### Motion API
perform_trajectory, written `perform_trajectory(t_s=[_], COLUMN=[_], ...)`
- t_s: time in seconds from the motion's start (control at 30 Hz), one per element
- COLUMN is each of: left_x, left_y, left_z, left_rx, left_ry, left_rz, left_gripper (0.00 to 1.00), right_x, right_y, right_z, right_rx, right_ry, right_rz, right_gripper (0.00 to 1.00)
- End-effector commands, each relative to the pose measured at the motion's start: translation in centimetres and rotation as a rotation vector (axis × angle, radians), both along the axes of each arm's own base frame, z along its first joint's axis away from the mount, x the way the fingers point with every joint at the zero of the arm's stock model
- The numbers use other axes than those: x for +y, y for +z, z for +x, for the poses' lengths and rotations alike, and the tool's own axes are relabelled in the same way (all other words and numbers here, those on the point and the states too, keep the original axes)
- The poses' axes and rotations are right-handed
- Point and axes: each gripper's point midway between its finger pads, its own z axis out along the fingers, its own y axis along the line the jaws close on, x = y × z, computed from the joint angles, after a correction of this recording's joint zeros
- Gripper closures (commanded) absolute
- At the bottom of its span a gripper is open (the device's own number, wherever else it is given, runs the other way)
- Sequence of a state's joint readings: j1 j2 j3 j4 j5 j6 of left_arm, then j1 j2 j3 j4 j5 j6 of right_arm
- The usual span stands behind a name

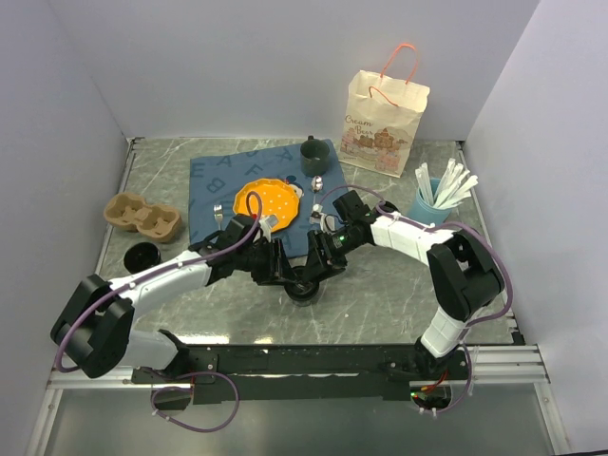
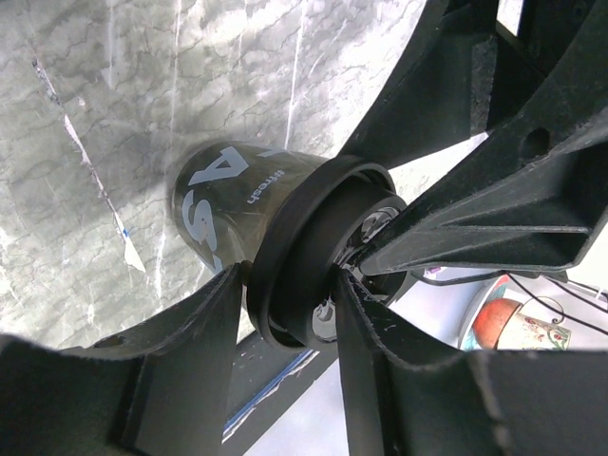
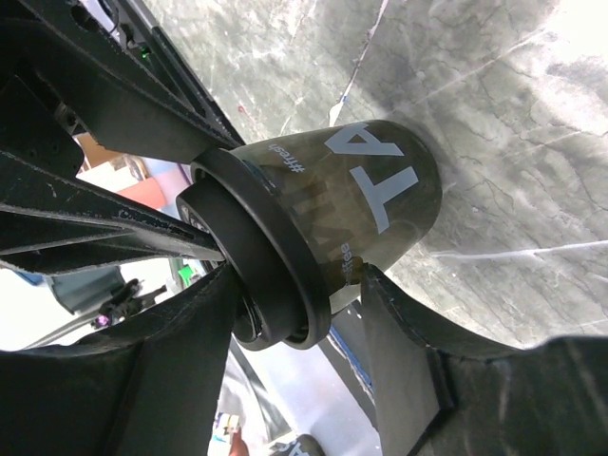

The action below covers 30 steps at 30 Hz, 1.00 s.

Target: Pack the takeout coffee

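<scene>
Top external cam: coffee cup (image 1: 305, 285) sits centre-near on table (image 1: 399, 294), my left claw (image 2: 292, 280) half-shut on its lid (image 2: 294, 228) rim, right claw (image 3: 299, 274) straddling it w/ grip unclear; prob light, thin-walled, slick, so I'd hold gently just under lid.

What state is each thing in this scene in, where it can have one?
coffee cup: lid on
left gripper: half-open at the coffee cup
right gripper: straddling the cup, grip unclear
paper bag: standing upright
cup carrier: both wells empty
green mug: upright
</scene>
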State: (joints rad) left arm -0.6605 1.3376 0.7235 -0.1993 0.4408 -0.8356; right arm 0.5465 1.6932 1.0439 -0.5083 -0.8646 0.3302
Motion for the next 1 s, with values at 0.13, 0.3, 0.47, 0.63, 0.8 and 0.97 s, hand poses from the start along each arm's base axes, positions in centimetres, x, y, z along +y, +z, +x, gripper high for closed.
perform_trajectory(t_s=[0.13,0.3,0.47,0.63,0.8,0.97], left_x=[3.3,2.8,2.8,3.3,3.6,4.3], left_y=[-1.8,1.0,3.4,3.3,2.1,2.2], left_z=[-0.3,0.8,1.6,1.6,1.0,1.4], left_rx=[0.062,0.019,-0.040,-0.037,-0.021,-0.048], left_ry=[0.047,0.048,0.051,0.059,0.055,0.076], left_rz=[0.185,0.142,0.100,0.113,0.117,0.138], left_gripper=[0.49,0.46,0.43,0.45,0.47,0.48], right_x=[-0.3,-0.4,-0.8,-0.7,-0.4,-0.5], right_y=[-1.8,-1.8,-2.2,-1.9,-1.3,-1.4], right_z=[0.0,-0.1,-0.5,-0.4,-0.2,-0.2], right_rx=[-0.028,-0.032,-0.032,-0.039,-0.049,-0.047], right_ry=[0.032,0.029,0.034,0.033,0.034,0.040], right_rz=[-0.054,-0.056,-0.069,-0.068,-0.061,-0.068], right_gripper=[0.45,0.46,0.46,0.47,0.47,0.47])
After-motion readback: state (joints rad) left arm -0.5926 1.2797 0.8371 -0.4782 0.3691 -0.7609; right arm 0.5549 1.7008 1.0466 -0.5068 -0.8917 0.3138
